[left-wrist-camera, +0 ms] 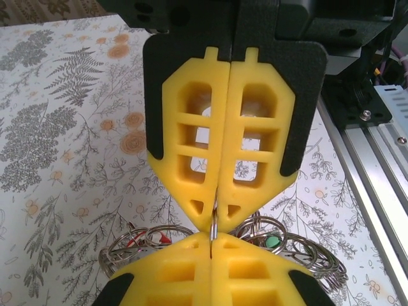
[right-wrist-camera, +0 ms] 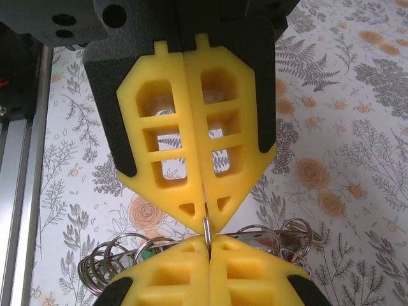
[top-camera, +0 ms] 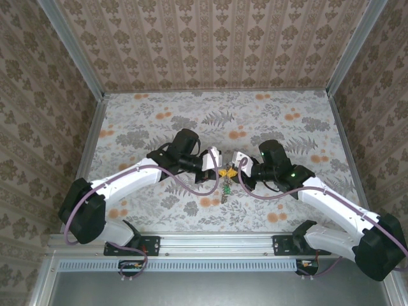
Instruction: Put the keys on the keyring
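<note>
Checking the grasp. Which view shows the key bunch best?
Left wrist: the key bunch sits close, wire loops and red and green tags clear below the shut left tool. Right wrist shows its loops, tags mostly hidden. Top external shows it small, far off.

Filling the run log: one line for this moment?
left pincer: shut on metal ring | right pincer: shut on same ring | tips meeting | bunch of rings beneath
</note>
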`<control>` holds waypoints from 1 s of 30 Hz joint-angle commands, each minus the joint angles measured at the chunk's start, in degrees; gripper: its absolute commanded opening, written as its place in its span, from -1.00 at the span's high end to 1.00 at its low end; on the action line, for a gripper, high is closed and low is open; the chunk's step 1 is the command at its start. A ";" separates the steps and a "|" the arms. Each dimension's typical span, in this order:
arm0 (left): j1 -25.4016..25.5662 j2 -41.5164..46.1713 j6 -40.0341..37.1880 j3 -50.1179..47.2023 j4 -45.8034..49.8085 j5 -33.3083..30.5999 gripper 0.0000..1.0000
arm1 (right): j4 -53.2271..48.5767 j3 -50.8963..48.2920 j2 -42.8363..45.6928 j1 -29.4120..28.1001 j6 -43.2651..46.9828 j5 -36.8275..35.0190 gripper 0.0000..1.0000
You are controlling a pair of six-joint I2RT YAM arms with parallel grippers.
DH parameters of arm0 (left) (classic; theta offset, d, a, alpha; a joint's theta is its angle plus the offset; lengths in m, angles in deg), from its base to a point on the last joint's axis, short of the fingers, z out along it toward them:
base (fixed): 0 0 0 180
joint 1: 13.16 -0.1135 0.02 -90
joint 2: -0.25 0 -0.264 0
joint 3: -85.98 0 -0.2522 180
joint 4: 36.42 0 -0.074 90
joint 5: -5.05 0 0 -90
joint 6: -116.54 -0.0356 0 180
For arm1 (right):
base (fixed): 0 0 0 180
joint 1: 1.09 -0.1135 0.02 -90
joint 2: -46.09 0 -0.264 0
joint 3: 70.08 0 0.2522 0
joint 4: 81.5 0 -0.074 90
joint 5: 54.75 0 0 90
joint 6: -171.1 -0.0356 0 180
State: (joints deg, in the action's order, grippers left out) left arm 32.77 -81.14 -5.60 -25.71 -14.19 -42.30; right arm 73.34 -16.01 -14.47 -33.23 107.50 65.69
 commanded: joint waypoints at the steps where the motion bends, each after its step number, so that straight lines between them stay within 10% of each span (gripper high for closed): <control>1: -0.68 0.55 4.06 -1.43 -7.70 4.22 1.00 | 7.54 -2.24 2.94 0.23 -1.98 2.86 0.89; 18: -4.43 3.45 16.72 -9.30 -28.74 14.26 1.00 | 17.17 -6.83 2.42 3.75 -7.46 8.54 0.65; 30: -4.33 4.46 11.79 -7.87 -20.92 12.10 0.90 | 12.68 -4.83 2.85 4.19 -5.47 6.71 1.00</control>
State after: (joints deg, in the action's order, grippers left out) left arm 28.36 -79.32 9.70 -35.40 -39.34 -31.15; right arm 88.97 -22.26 -11.80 -29.41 100.44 72.79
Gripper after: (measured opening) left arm 0.047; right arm 0.062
